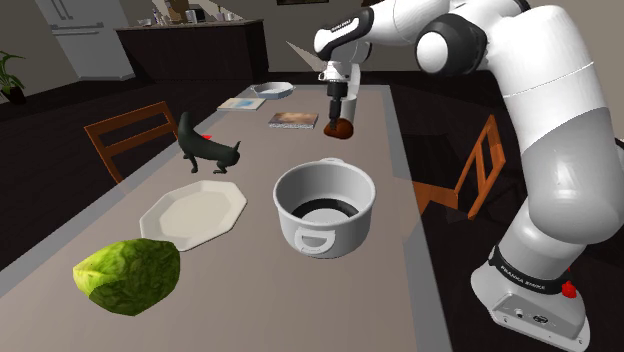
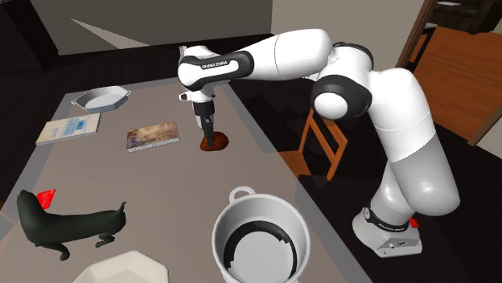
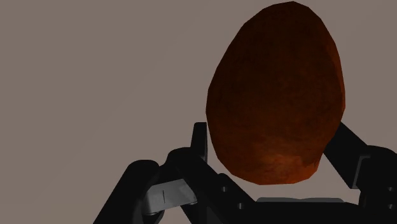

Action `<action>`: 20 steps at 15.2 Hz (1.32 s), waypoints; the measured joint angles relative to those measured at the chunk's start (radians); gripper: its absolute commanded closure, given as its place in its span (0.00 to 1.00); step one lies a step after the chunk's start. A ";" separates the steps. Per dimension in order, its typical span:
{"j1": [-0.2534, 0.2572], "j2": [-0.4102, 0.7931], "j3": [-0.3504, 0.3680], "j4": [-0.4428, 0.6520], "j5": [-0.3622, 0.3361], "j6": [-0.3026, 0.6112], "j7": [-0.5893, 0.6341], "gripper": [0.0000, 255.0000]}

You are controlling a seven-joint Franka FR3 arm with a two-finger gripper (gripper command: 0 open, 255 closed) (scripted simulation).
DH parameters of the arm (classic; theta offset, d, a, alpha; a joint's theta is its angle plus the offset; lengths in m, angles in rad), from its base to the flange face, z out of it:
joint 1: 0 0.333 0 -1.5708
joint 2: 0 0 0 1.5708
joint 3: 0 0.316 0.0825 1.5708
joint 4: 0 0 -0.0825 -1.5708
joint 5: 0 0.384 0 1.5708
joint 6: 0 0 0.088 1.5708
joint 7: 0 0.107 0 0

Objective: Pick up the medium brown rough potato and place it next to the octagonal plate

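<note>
A brown, rough potato (image 1: 340,128) (image 2: 213,143) sits at the far end of the grey table (image 1: 250,160), low over its surface; whether it touches the top I cannot tell. My black gripper (image 1: 336,112) (image 2: 209,135) comes straight down on it. In the wrist view the potato (image 3: 277,102) is clasped between the two fingers (image 3: 199,143), so the gripper (image 3: 273,137) is shut on it. The white octagonal plate (image 1: 193,213) (image 2: 121,269) lies much nearer the stand's end of the table, towards the shoulder view's left.
A white pot (image 1: 323,205) (image 2: 259,241) stands to the right of the plate. A black animal figurine (image 1: 208,148) (image 2: 64,221), a green leafy vegetable (image 1: 128,275), two books (image 1: 293,120) (image 2: 68,128) and a baking dish (image 1: 272,90) share the table. Wooden chairs (image 1: 130,130) (image 1: 470,175) flank it.
</note>
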 measured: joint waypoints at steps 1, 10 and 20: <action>-0.001 -0.001 0.000 0.011 -0.001 -0.011 0.004 1.00; -0.011 -0.021 -0.004 0.101 -0.010 -0.115 0.034 1.00; -0.031 -0.021 -0.004 0.230 -0.011 -0.237 0.067 1.00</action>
